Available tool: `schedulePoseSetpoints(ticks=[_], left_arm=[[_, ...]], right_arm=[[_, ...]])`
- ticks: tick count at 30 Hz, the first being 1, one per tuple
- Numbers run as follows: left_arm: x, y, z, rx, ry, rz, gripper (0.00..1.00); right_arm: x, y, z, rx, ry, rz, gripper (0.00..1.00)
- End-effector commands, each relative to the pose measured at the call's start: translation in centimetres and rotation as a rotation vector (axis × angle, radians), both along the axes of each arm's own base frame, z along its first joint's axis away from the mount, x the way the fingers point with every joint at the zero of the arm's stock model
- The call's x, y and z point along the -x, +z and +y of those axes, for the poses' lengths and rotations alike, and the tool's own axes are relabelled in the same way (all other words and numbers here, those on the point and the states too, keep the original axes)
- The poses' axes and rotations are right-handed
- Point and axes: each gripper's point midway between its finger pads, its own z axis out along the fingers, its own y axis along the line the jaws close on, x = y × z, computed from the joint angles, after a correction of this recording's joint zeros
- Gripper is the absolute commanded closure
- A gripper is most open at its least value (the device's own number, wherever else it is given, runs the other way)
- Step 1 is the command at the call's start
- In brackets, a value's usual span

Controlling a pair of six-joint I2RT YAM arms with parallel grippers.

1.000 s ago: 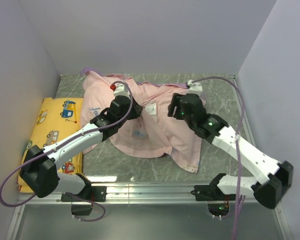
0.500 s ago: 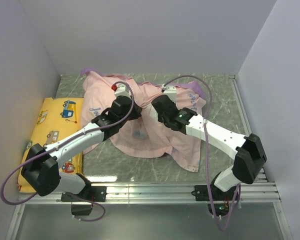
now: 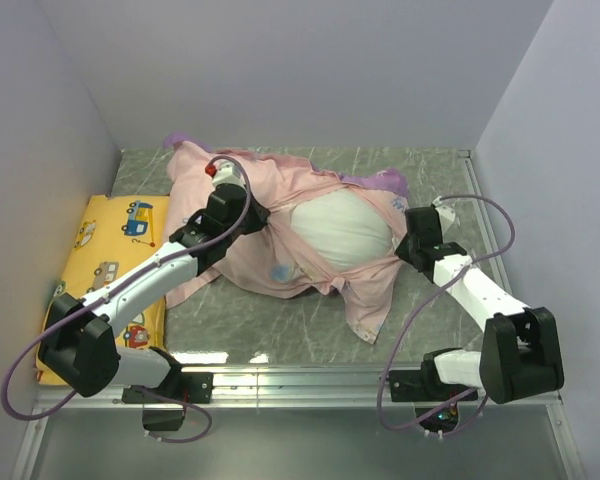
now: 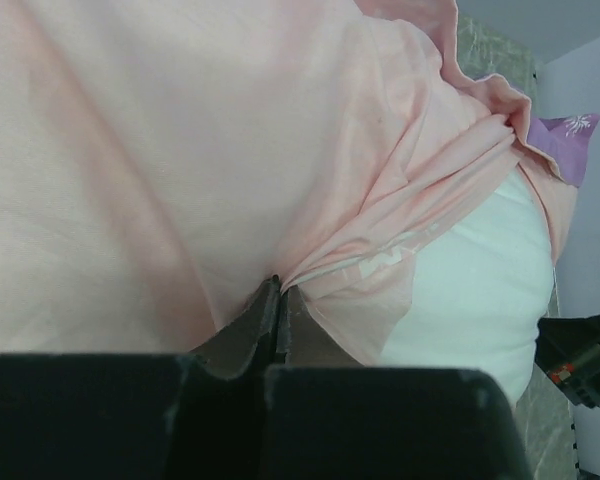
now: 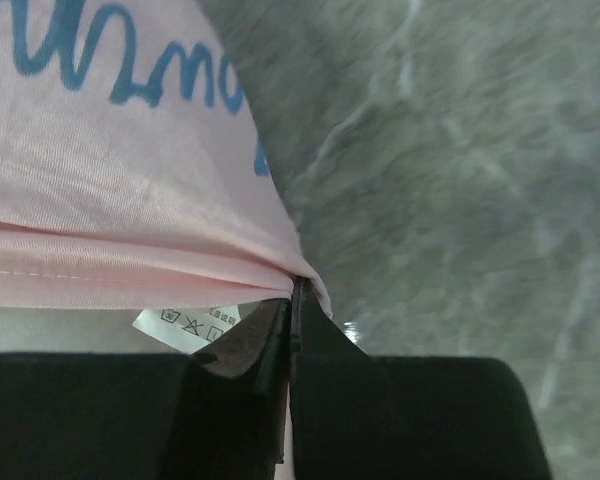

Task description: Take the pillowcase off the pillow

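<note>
The pillowcase (image 3: 305, 280) lies across the middle of the table with its printed pink outside outward, and a purple corner (image 3: 385, 182) shows at the far right. Its opening is stretched wide, baring the plump white pillow (image 3: 342, 225). My left gripper (image 3: 256, 216) is shut on a bunched fold at the opening's left side; in the left wrist view its tips (image 4: 278, 286) pinch pink fabric (image 4: 130, 150) beside the pillow (image 4: 480, 290). My right gripper (image 3: 404, 246) is shut on the opening's right hem. In the right wrist view the tips (image 5: 296, 286) clamp the hem of the pillowcase (image 5: 110, 200) above a small care tag (image 5: 185, 322).
A yellow cushion (image 3: 110, 270) printed with cartoon vehicles lies along the left wall. Grey walls close in the marble-patterned table (image 3: 450, 180) on three sides. A metal rail (image 3: 310, 378) runs along the near edge by the arm bases.
My right arm swung from the middle of the pillowcase out to the right with the hem in its jaws. The opening spread and the white pillow came into view. Both grippers closed.
</note>
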Motion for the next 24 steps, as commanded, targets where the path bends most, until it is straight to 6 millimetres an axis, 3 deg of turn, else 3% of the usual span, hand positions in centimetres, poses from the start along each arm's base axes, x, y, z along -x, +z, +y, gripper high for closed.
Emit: schedulePoseSetpoints(ticks=[1, 2, 5, 6, 7, 9, 12, 13, 19, 24], left_arm=[[-0.4, 0.1, 1.3, -0.035, 0.014, -0.019, 0.99], [-0.1, 0.1, 0.2, -0.037, -0.022, -0.023, 1.0], [0.9, 1.1, -2.7, -0.075, -0.117, -0.049, 0.91], [0.9, 0.5, -3.4, -0.102, -0.13, -0.032, 0.87], [0.6, 1.7, -4.0, -0.123, -0.131, -0.059, 0.85], [1.0, 2.0, -5.8, -0.162, -0.165, -0.054, 0.77], [1.4, 1.7, -7.1, -0.234, -0.17, -0.044, 0.64], [1.3, 2.6, -7.5, -0.233, -0.168, -0.061, 0.62], [1.2, 4.0, -7.5, -0.257, -0.12, -0.07, 0.52], [1.3, 5.9, -5.9, -0.274, -0.053, -0.094, 0.42]], right_arm=[[0.2, -2.2, 1.4, -0.097, 0.046, 0.032, 1.0], [-0.1, -2.1, 3.0, -0.167, 0.095, 0.017, 1.0], [-0.1, -2.3, 5.0, -0.246, 0.164, 0.02, 1.0], [-0.4, -1.9, 5.2, -0.255, 0.173, 0.001, 1.0], [-0.3, -1.7, 5.7, -0.276, 0.19, -0.005, 1.0], [-0.4, -0.8, 6.3, -0.3, 0.215, -0.034, 1.0], [-0.5, 0.4, 6.3, -0.3, 0.223, -0.059, 1.0], [-0.4, 0.7, 6.3, -0.297, 0.227, -0.062, 1.0], [-0.3, 2.2, 6.3, -0.295, 0.244, -0.095, 1.0], [-0.2, 2.4, 6.4, -0.3, 0.251, -0.098, 1.0]])
